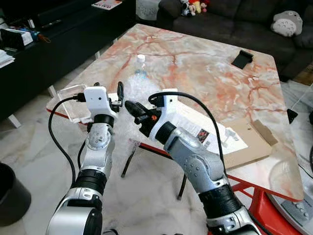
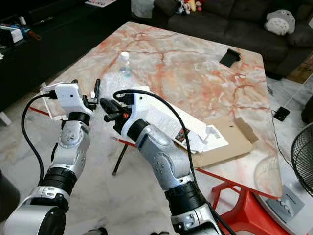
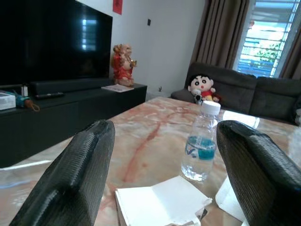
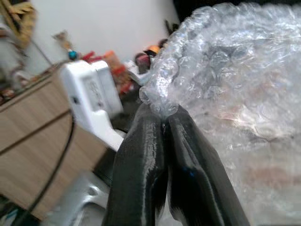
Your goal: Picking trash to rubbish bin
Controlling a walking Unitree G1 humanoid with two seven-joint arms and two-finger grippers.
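Right gripper point(image 4: 164, 122) had its fingers clamped on bubble wrap point(image 4: 235, 75) lifted off the tabletop point(image 1: 205, 63) edge for binning; left gripper point(image 3: 160, 155) fingers apart, facing the water bottle point(image 3: 200, 141).

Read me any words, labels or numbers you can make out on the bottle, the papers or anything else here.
None can be read.
water bottle: blue label, print blurred.
printed papers on the marble table: text too small.
red hanging on the wall: marks unreadable.
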